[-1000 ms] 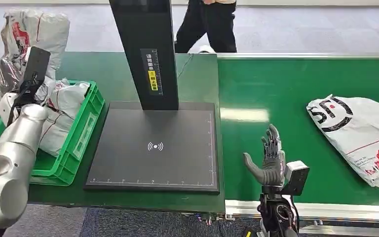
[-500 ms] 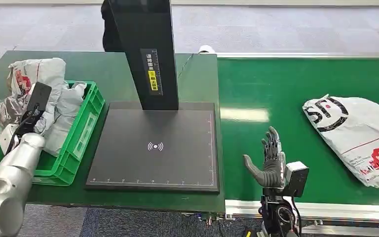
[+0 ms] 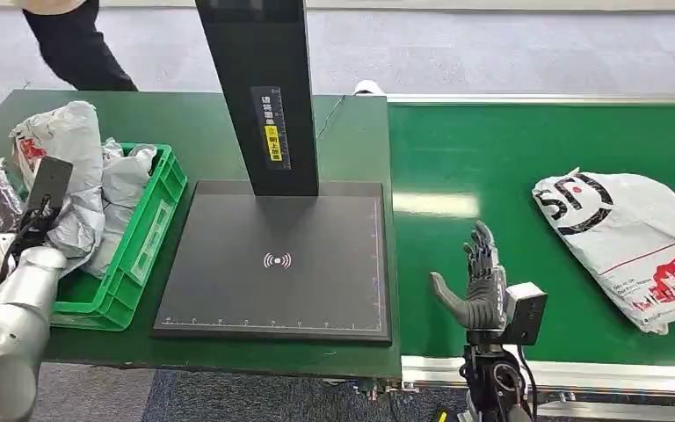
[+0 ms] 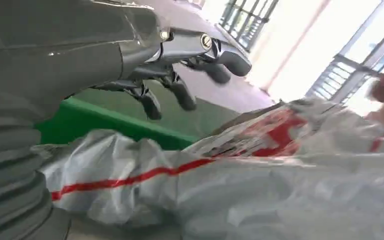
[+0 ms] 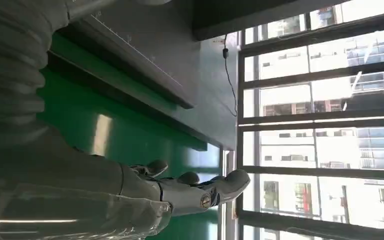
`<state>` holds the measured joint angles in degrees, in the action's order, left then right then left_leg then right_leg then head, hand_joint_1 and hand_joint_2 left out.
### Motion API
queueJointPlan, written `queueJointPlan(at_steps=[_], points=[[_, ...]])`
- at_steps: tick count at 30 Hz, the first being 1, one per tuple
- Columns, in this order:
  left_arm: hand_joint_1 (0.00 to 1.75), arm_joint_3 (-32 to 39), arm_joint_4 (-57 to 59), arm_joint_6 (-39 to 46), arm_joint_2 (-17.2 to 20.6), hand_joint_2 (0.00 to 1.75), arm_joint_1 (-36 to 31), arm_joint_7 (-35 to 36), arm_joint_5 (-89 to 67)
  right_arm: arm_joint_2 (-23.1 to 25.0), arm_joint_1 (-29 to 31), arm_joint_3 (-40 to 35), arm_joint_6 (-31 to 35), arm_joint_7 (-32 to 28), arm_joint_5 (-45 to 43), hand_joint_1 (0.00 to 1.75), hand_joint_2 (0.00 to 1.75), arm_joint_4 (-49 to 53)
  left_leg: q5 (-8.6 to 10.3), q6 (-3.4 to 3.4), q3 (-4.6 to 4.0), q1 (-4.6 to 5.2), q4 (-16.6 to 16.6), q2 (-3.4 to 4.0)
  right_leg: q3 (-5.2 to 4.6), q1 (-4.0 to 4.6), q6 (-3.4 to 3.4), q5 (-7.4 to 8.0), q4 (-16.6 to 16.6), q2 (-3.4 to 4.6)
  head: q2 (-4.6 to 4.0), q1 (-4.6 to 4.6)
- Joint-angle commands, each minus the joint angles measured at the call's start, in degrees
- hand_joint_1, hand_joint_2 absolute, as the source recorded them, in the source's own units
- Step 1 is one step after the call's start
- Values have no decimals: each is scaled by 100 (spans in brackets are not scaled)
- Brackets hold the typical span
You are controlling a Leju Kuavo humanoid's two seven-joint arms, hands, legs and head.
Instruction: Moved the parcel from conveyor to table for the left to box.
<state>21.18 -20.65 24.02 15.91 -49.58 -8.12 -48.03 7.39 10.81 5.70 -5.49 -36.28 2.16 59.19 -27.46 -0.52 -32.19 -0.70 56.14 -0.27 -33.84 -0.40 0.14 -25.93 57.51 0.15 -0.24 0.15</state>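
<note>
Green belting runs across the conveyor (image 3: pixel 527 149) on the right, butted against a dark green counter (image 3: pixel 185 119) that carries a flat black scanning pad with a tall black post (image 3: pixel 277 255) and a green slatted plastic crate (image 3: pixel 145 237). On the belt lies the white plastic mailer parcel with black and red print (image 3: pixel 628 237) — well apart from the right hand (image 3: pixel 475 290), out beyond its fingertips and to their outer side. That hand stands upright over the belt's near edge, fingers (image 3: pixel 483 251) straight and spread, thumb out, holding nothing. The left hand (image 4: pixel 180 75) hovers over the crate just above crumpled grey-white mailer bags with red stripes (image 4: pixel 260 175) — its dark fingers (image 4: pixel 150 102) are loosely apart and curled downward, touching nothing, the bags directly beneath them. A person in dark trousers (image 3: pixel 75 44) stands beyond the counter's far corner.
</note>
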Motion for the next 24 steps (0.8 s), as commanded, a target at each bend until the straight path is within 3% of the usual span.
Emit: queueJointPlan(at_steps=[1, 6, 7, 9, 10, 11, 12, 14, 16, 18, 19, 21, 22, 24], points=[[0, 974, -2314, -176, -762, 175, 13, -2711, 2747, 34, 334, 75, 108, -80, -24, 0, 175, -560, 1, 2, -17, -11, 13, -17, -4, 12, 0, 1, 0, -20, 0, 0], [0, -14, -5324, 133, -1160, 175, 1770, -2733, 4534, 30, 242, 103, 188, -114, -65, 0, 175, -459, 0, 4, 10, 4, -12, 16, 9, -3, 3, 2, -12, 8, 0, -2], [0, -74, -6036, -56, -1495, 175, 2119, -3188, 5544, 24, 227, 117, 207, -117, -71, 0, 175, -440, -4, 8, 26, 6, -21, 19, 26, -5, 5, -1, -22, 10, 0, 0], [0, -120, -7142, -79, -2031, 175, 2757, -3188, 5854, 20, 231, 127, 223, -117, -71, 0, 175, -443, -6, 3, 10, 4, -10, 14, 12, -3, 5, -2, -14, 4, 0, -2], [0, 94, -7838, -346, -2474, 175, 3094, -3188, 6209, 20, 243, 134, 234, -117, -72, 0, 175, -455, -12, 5, 14, 2, -6, 11, 17, 0, 7, -6, -16, 0, 0, -2], [0, 195, -8104, -582, -2735, 175, 3337, -3188, 6362, 20, 253, 140, 234, -118, -78, 0, 175, -463, -9, 5, 11, 4, -9, 12, 14, -3, 7, -4, -19, -1, 0, 0], [0, 195, -8104, -582, -2735, 175, 3337, -3188, 6362, 20, 253, 140, 234, -118, -78, 0, 175, -463, -14, 11, 29, 10, -18, 24, 31, -8, 13, -6, -30, 11, 0, 0], [0, 295, -8673, -1445, -3591, 175, 4279, -3188, 6816, 22, 244, 187, 238, -157, -131, 0, 175, -425, -25, 8, 13, 12, -6, 43, 7, -12, 12, -5, -15, 31, 0, -2], [0, -349, -8513, -1667, -3518, 175, 4946, -3188, 7115, 6, 148, 193, 233, -133, -151, 0, 175, -350, -27, 14, 24, 18, -16, 43, 18, -16, 13, -7, -23, 33, 0, 7], [0, -447, -8442, -1799, -3591, 175, 5002, -3188, 6963, 7, 117, 204, 231, -136, -163, 0, 175, -322, -33, 13, 40, 27, -23, 43, 29, -26, 12, -12, -24, 34, 0, 2], [0, -1030, -7825, -2164, -3589, 175, 5085, -3188, 6219, 11, 55, 213, 203, -148, -185, 0, 175, -284, -32, 13, 27, 19, -15, 33, 20, -19, 12, -12, -23, 24, 0, 9], [0, -1223, -7689, -2173, -3510, 175, 5083, -3188, 5792, 13, 65, 200, 181, -145, -185, 0, 175, -298, -27, 12, 24, 18, -12, 4, 26, -17, 14, -19, -21, -7, 0, 7], [0, -1840, -6778, -1926, -3228, 175, 4968, -3188, 5104, 12, 191, 141, 144, -124, -172, 0, 175, -486, -26, 10, 18, 17, -9, 11, 15, -17, 13, -16, -17, 3, 0, 4], [0, -1824, -6484, -2043, -3198, 175, 4869, -3188, 5157, 9, 255, 133, 151, -121, -171, 0, 175, -599, -19, 10, 24, 19, -17, 3, 27, -19, 13, -11, -23, -6, 0, 4]])
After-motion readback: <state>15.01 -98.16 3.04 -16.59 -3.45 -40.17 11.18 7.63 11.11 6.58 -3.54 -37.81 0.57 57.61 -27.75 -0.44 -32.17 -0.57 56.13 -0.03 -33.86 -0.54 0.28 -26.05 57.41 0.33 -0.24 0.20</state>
